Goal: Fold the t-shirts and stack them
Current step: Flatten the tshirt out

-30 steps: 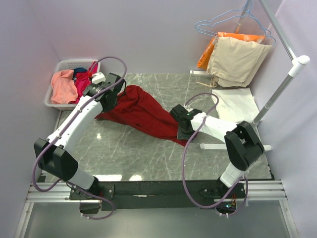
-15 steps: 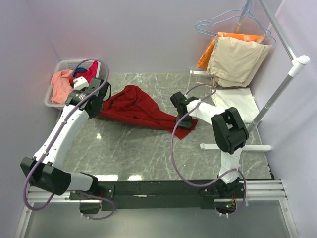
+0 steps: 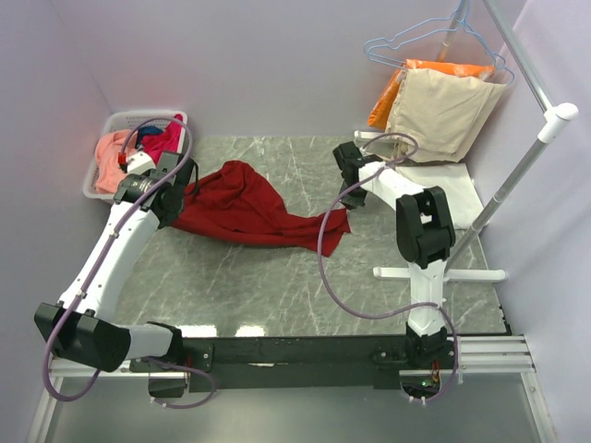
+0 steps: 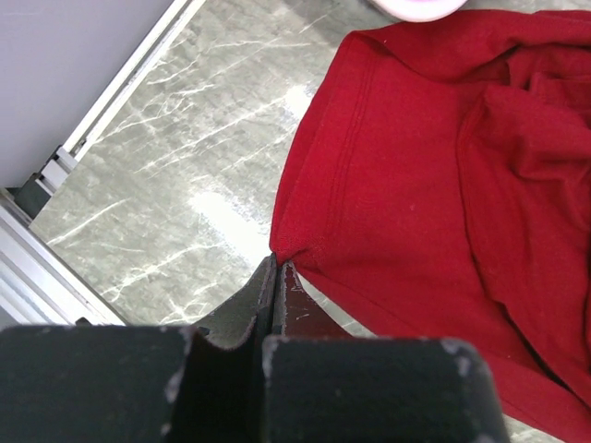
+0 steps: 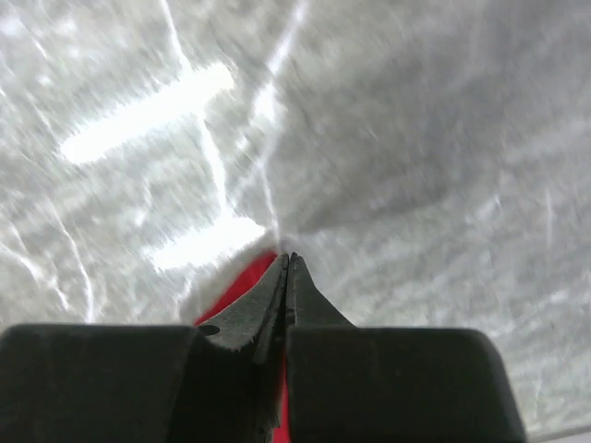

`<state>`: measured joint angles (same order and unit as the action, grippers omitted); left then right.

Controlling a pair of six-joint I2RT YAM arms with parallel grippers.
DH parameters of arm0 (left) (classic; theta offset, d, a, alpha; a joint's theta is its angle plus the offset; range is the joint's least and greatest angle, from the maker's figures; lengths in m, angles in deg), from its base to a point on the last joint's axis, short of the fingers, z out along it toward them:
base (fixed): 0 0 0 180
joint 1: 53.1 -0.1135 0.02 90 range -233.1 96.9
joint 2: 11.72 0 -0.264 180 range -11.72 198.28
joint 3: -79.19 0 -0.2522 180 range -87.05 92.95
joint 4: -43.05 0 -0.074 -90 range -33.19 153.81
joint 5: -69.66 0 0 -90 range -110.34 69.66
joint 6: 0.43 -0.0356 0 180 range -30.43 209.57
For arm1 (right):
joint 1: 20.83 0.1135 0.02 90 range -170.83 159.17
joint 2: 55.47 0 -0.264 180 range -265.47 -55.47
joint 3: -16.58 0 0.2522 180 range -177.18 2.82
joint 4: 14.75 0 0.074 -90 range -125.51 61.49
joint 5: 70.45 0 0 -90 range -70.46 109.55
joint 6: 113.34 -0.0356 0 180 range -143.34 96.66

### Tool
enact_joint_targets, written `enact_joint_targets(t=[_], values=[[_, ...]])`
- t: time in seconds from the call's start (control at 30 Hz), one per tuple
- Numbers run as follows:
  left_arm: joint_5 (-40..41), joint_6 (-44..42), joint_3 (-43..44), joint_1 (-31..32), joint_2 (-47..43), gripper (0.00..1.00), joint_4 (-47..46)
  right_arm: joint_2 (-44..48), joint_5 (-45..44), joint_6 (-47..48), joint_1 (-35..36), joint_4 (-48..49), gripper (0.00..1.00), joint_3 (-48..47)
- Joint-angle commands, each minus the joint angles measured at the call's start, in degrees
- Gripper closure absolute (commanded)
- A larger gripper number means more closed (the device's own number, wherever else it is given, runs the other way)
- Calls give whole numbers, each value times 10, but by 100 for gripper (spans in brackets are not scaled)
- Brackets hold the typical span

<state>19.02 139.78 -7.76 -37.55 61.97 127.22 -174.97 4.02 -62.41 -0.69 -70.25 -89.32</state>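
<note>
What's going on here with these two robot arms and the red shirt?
Both arms are working on the dark red t-shirt, which lies crumpled on the marble table. The left gripper is shut on its edge; the right gripper is shut at the other end, apparently pinching cloth. It is not folded yet.

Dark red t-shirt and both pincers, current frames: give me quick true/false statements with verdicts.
1. The dark red t-shirt lies spread on the table. True.
2. The left pincer hangs open above the shirt. False: it is shut on the shirt's hem.
3. The cream-white t-shirt lies on the table's right side. True.
4. The basket is empty. False: it holds pink cloth and more.
5. The right pincer is wide open. False: it is shut, with red cloth showing at its fingers.
</note>
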Motion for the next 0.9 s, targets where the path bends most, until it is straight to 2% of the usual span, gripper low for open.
enact_joint_targets(t=[0.0, 0.03, 0.1, 0.13, 0.33, 0.47, 0.63, 0.87], values=[[17, -10, -4, -6, -19, 99, 9, -31, -11, 21, 3, -22, 100, -55], [16, -13, -5, -7, -20, 99, 5, -30, -7, 24, 3, -25, 100, -56], [15, -13, -4, -9, -20, 99, 5, -20, -7, 29, 3, -25, 91, -36], [13, -15, -4, -10, -17, 99, 3, 0, -8, 29, 3, -21, 82, -22], [0, -19, -6, -11, 0, 99, -12, 81, -22, 35, 3, 0, 62, 83], [-6, -24, -4, -11, 14, 99, -23, 135, -32, 31, 3, 11, 59, 131], [-11, -35, -4, -11, 29, 99, -38, 168, -44, 27, 3, -1, 59, 137], [-12, -39, -4, -11, 40, 99, -49, 192, 13, 30, 8, 3, 62, 186]])
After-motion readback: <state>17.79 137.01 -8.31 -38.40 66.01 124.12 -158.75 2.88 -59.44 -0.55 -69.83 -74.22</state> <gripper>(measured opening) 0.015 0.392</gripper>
